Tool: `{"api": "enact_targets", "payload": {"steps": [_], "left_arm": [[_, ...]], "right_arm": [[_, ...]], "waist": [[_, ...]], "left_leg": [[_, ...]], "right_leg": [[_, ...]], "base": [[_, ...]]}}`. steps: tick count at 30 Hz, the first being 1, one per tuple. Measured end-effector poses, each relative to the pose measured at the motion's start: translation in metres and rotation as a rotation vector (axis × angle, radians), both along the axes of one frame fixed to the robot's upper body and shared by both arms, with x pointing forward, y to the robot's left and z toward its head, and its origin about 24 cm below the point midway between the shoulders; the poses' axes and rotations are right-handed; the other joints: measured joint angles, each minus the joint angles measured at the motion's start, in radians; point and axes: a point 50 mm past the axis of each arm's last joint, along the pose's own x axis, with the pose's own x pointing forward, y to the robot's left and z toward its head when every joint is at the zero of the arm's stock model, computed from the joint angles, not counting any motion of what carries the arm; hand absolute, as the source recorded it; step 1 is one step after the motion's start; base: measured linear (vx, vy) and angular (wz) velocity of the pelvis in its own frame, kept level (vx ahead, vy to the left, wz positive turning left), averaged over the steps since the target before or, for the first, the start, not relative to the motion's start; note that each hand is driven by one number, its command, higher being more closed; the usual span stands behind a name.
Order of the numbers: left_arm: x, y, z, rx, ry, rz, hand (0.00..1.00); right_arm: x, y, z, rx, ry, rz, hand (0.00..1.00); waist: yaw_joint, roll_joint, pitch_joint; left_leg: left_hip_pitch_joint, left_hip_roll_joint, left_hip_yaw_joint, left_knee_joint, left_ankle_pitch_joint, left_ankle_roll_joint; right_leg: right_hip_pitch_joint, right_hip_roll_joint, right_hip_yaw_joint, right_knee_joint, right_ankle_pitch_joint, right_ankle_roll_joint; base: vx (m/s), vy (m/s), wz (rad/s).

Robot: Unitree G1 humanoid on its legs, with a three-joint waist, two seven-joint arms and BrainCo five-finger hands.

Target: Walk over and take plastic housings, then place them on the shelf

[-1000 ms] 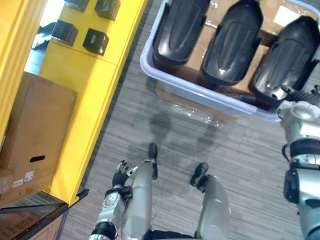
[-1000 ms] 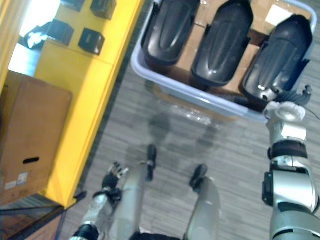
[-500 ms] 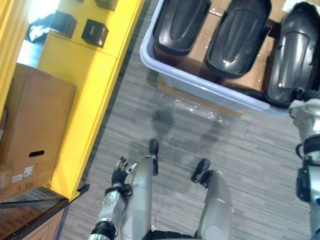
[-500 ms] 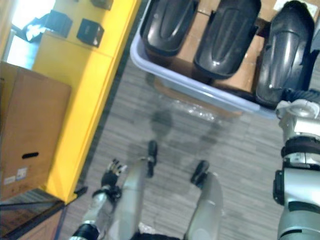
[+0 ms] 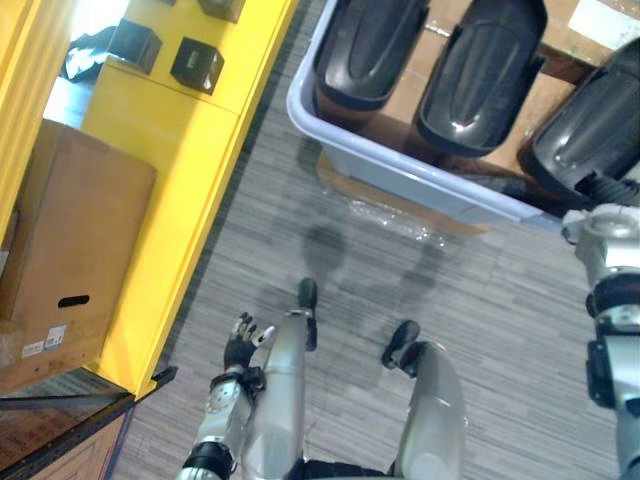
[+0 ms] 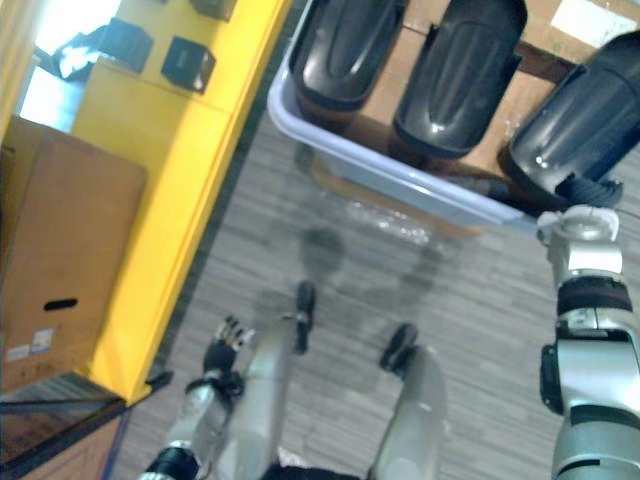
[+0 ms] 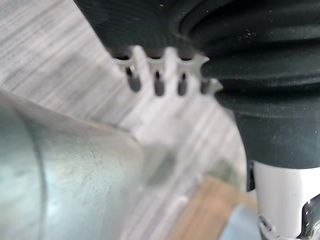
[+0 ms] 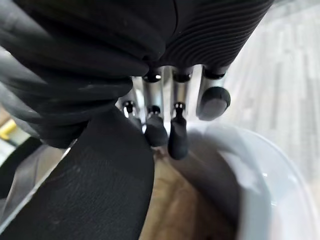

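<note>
L hand [image 5: 240, 345] is seen low, over the grey floor [image 5: 300, 220], fingers loosely spread, nothing held. At left, a cardboard box [image 5: 70, 250] is seen against the yellow shelf [image 5: 190, 160]. Farther out, R hand [image 5: 605, 190] is set at the near right corner of a pale plastic bin [image 5: 400, 170], right by the near end of the rightmost housing [image 5: 590, 135]; the fingers are closing on it. Two more black housings [image 5: 365, 50] [image 5: 480, 70] are laid alongside it in the bin, on cardboard [image 5: 400, 105]. Small black boxes [image 5: 197, 65] are seen on the shelf top.
</note>
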Motion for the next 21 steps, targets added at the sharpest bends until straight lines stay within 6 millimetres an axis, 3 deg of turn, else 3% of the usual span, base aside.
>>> {"api": "enact_targets", "payload": {"steps": [8, 16, 19, 21], "left_arm": [[-0.018, 0.009, -0.01, -0.029, 0.04, 0.064, 0.0], [-0.033, 0.021, -0.011, -0.048, 0.012, 0.144, 0.0], [-0.033, 0.022, -0.002, -0.059, -0.04, 0.169, 0.0], [-0.028, 0.027, 0.02, -0.042, -0.154, 0.181, 0.0]], "right_arm": [[-0.003, 0.014, 0.03, -0.196, -0.223, -0.017, 1.0], [-0.016, 0.007, 0.023, -0.176, -0.295, -0.116, 1.0], [-0.022, 0.008, 0.026, -0.181, -0.357, -0.116, 1.0], [-0.028, 0.012, 0.027, -0.242, -0.405, -0.108, 1.0]], "waist": [[-0.005, -0.016, -0.003], [-0.007, -0.067, -0.017], [-0.022, -0.073, -0.019], [-0.03, -0.086, -0.031]], "left_leg": [[0.106, 0.01, 0.005, -0.031, -0.004, 0.005], [0.261, 0.012, 0.021, -0.133, 0.011, -0.005], [0.361, 0.006, 0.022, -0.217, 0.032, -0.013], [0.456, 0.006, 0.023, -0.303, 0.058, -0.027]], "right_leg": [[0.101, 0.014, -0.002, -0.029, 0.0, 0.002], [0.263, 0.032, -0.026, -0.145, 0.022, 0.024], [0.37, 0.045, -0.053, -0.239, 0.05, 0.03], [0.464, 0.071, -0.063, -0.335, 0.081, 0.035]], "base": [[-0.03, -0.017, -0.04], [0.04, -0.003, 0.0], [0.15, 0.001, 0.04], [0.15, -0.011, 0.0]]}}
